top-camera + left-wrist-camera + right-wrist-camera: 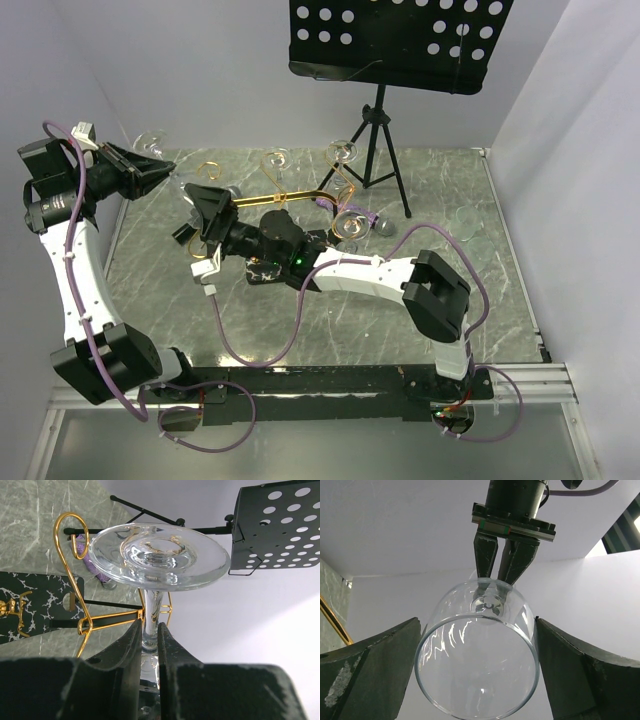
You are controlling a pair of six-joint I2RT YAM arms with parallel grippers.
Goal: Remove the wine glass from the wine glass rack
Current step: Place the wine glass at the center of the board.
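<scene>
The wine glass (157,555) is clear. Its foot stands above my left gripper (150,630), which is shut on the stem. Behind it stands the gold wine glass rack (73,582) on its black veined base (35,605). In the top view the left gripper (168,172) holds the glass (150,141) left of the rack (285,198), apart from its arms. In the right wrist view the bowl (477,670) hangs mouth-first between the wide fingers of my right gripper (477,622), close to both pads. The left gripper (495,579) comes in from the side.
Other glasses (350,225) hang on the rack's curled arms. A black perforated music stand (400,40) on a tripod (375,150) rises behind the rack. More glassware (470,220) lies at the right of the marble-patterned table. White walls close in the sides.
</scene>
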